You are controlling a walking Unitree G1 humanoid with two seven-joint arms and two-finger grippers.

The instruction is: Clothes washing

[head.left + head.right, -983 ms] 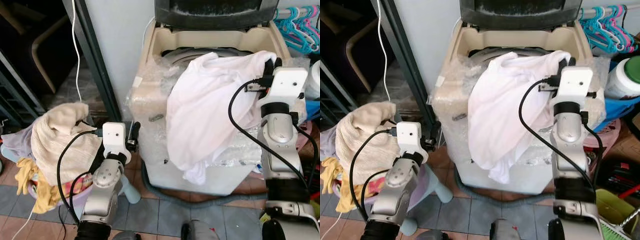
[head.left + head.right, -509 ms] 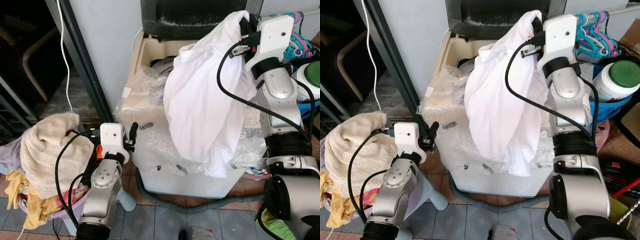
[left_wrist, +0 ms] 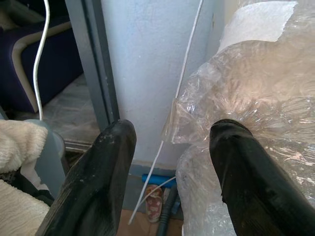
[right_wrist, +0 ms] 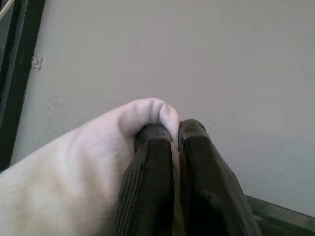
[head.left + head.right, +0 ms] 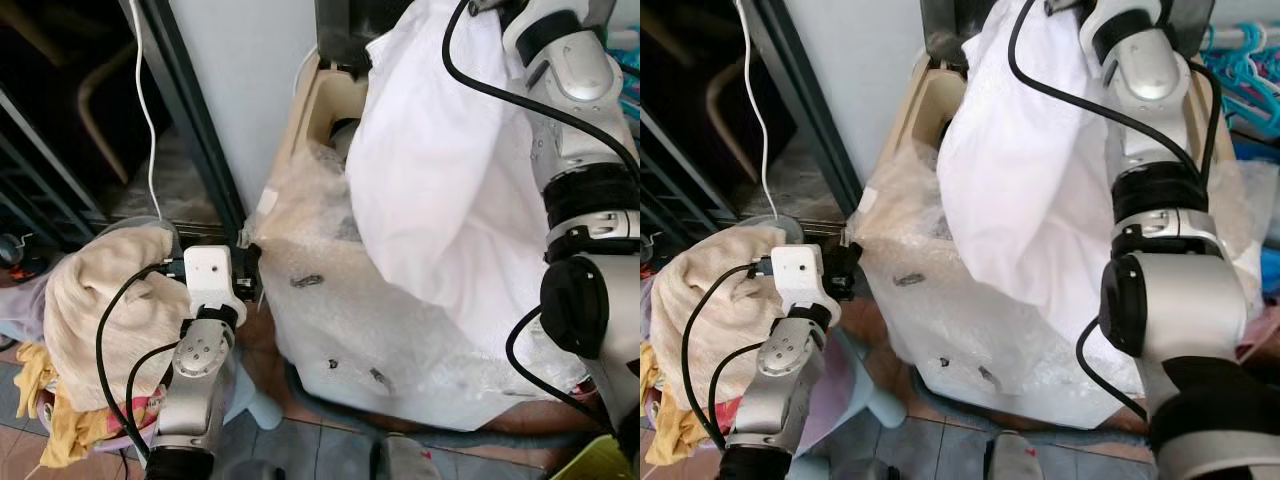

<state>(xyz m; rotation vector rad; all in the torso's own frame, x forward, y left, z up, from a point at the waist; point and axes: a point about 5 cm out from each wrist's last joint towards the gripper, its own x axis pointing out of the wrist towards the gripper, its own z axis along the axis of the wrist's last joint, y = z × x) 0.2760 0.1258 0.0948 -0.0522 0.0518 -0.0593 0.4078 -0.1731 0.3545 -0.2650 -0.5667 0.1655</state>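
Observation:
A white garment (image 5: 450, 190) hangs from my raised right arm (image 5: 575, 110) over the top-loading washing machine (image 5: 330, 110), whose body is wrapped in clear plastic (image 5: 350, 320). In the right wrist view my right gripper (image 4: 174, 135) is shut on a fold of the white garment (image 4: 98, 162) against a pale wall. My left gripper (image 3: 170, 147) is open and holds nothing; it sits low beside the machine's left corner, next to a heap of cream and yellow laundry (image 5: 90, 310) in a basket.
A dark door frame (image 5: 195, 130) and a white cable (image 5: 150, 110) run down left of the machine. A grey drain hose (image 5: 330, 405) lies on the tiled floor at the machine's foot. Teal hangers (image 5: 1250, 70) hang at the right.
My right arm has lifted the white garment higher, its top now past the upper edge of the view. The camera has shifted closer to the machine. The left arm stays low.

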